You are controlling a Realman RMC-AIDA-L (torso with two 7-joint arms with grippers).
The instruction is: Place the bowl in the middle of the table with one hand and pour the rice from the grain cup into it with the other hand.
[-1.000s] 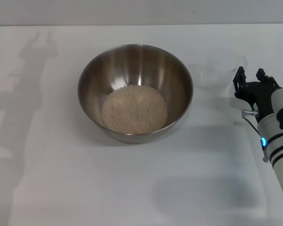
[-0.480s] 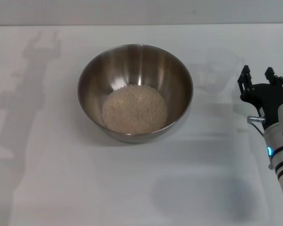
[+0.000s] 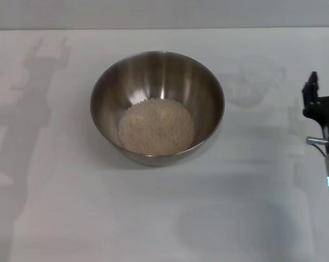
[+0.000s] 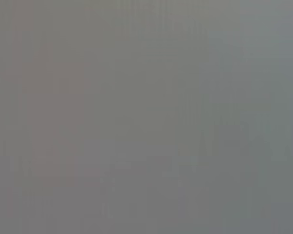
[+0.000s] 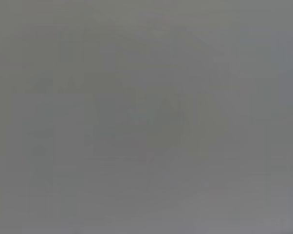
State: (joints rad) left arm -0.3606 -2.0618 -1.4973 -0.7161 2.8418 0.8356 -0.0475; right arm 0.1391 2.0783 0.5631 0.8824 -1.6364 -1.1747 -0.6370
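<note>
- Head view, largest first: white worktop fills the scene, with an arm-shaped shadow lying over its left part.
- Bowl sits upright near the middle of the worktop, steel, wide-mouthed.
- Rice lies heaped in the bottom of the bowl, a pale round mound; no grains visible outside the rim.
- Right end effector is at the right edge of the view, partly cut off, well apart from the bowl and to the side of the cup. One dark finger shows clearly and nothing sits in it; how far open it is, I cannot tell.
- Grain cup stands upright on the worktop just right of the bowl, clear plastic, faint against the white; looks empty, touched by nothing.
- Left end effector: not in the head view. Both wrist views are blank grey and give nothing.
- Judgement: the bowl is placed, the rice is in it, the cup is set down, so the task reads as essentially done. The next move calls only for keeping the right arm clear of the cup while parking.
</note>
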